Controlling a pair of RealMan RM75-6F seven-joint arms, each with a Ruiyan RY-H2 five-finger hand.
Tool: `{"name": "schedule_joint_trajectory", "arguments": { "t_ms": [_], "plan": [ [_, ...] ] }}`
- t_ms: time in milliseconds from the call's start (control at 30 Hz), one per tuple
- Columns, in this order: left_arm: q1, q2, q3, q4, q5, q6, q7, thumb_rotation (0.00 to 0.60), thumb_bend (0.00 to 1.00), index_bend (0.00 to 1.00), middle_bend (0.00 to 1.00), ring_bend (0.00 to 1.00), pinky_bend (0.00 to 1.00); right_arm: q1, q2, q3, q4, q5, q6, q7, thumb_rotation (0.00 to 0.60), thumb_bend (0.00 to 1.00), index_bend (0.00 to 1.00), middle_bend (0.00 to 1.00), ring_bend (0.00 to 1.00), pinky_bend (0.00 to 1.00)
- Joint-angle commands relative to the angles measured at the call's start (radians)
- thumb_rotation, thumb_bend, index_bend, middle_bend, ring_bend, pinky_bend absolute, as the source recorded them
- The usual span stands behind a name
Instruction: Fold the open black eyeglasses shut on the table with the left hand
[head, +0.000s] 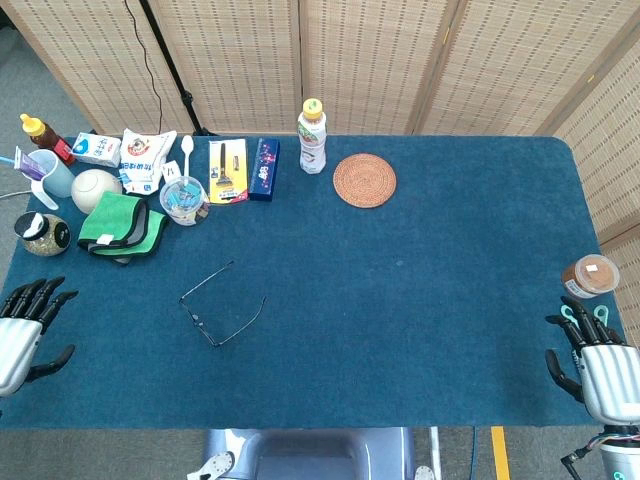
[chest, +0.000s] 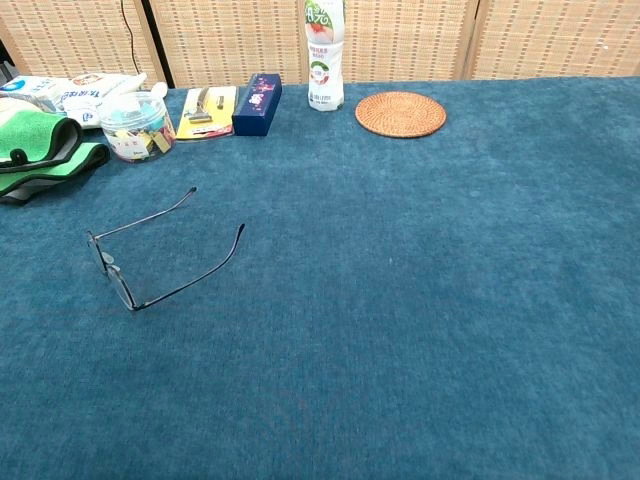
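The black eyeglasses (head: 205, 318) lie on the blue table with both arms spread open, left of centre; the chest view shows the eyeglasses (chest: 120, 285) with the arms pointing toward the back right. My left hand (head: 22, 328) hovers at the table's front left edge, fingers apart and empty, well left of the glasses. At the front right corner my right hand (head: 600, 368) is over the table's edge, fingers apart, holding nothing. Neither hand appears in the chest view.
A green cloth (head: 122, 226), a clear tub (head: 184, 200), a razor pack (head: 228, 170), a dark blue box (head: 264, 168), a bottle (head: 312, 136) and a woven coaster (head: 364, 180) line the back. Jars, a bowl and packets crowd the back left corner. A brown jar (head: 589, 276) stands at the right edge.
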Motion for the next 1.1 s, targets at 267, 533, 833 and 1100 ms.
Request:
{"name": "schedule_joint_trajectory", "arguments": {
  "t_ms": [267,533,833,1100],
  "plan": [
    [-0.087,-0.003,0.009,0.035,0.057,-0.117,0.082,0.559,0.28,0.13,0.01,0.0,0.06,-0.009,0.012,-0.002,-0.011,-0.005,0.011,-0.007,0.6,0.43,0.3,0.16,0.27,0.43],
    [-0.196,-0.059,0.028,0.111,0.166,-0.246,0.179,0.56,0.28,0.04,0.0,0.0,0.0,-0.021,0.028,-0.003,-0.028,0.001,0.019,-0.021,0.6,0.43,0.3,0.16,0.27,0.43],
    [-0.278,-0.16,0.023,0.156,0.17,-0.351,0.26,0.559,0.28,0.0,0.0,0.0,0.0,-0.032,0.038,-0.001,-0.027,0.019,0.02,-0.022,0.6,0.43,0.3,0.16,0.27,0.43],
    [-0.335,-0.276,0.003,0.223,0.163,-0.399,0.329,0.557,0.28,0.0,0.0,0.0,0.0,-0.04,0.044,0.003,-0.021,0.039,0.019,-0.019,0.6,0.43,0.3,0.16,0.27,0.43]
  ]
}}
